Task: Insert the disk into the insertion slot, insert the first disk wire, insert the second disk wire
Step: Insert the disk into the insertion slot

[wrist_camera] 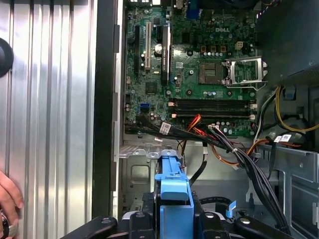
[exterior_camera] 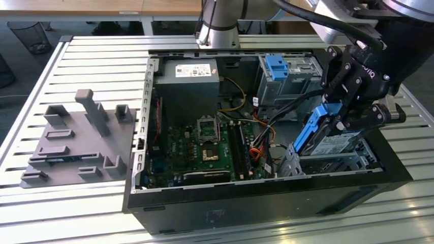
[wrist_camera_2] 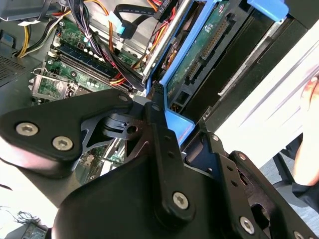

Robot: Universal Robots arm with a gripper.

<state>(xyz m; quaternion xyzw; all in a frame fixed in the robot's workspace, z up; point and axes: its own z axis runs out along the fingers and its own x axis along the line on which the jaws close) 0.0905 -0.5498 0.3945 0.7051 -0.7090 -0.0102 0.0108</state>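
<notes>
In the exterior view, nearest is the dark front wall of the open computer case (exterior_camera: pixel 271 203). Just behind it, toward the exterior view's lower right, sits the insertion slot (exterior_camera: pixel 329 163), its perforated bay not yet filled. Directly above it the disk (exterior_camera: pixel 332 142) hangs steeply tilted, its lower end down near the mouth of the bay; I cannot tell whether it touches the metal. The gripper (exterior_camera: pixel 352 122) is pressed together on the disk, pinching it across the bright blue carrier rail at its upper end. A drive like this is probably stiff and dense for its size, with smooth faces that could slide and a bare green circuit board on one side. The rail and hard edges look the safest places to hold, though plastic may flex under a tight squeeze. It should also take knocks badly, so scraping against the cage is a risk. Farther in lies the motherboard (exterior_camera: pixel 210 147) with a loose bundle of wires (exterior_camera: pixel 261 137), and beyond that stands the taller cage (exterior_camera: pixel 291 76).
</notes>
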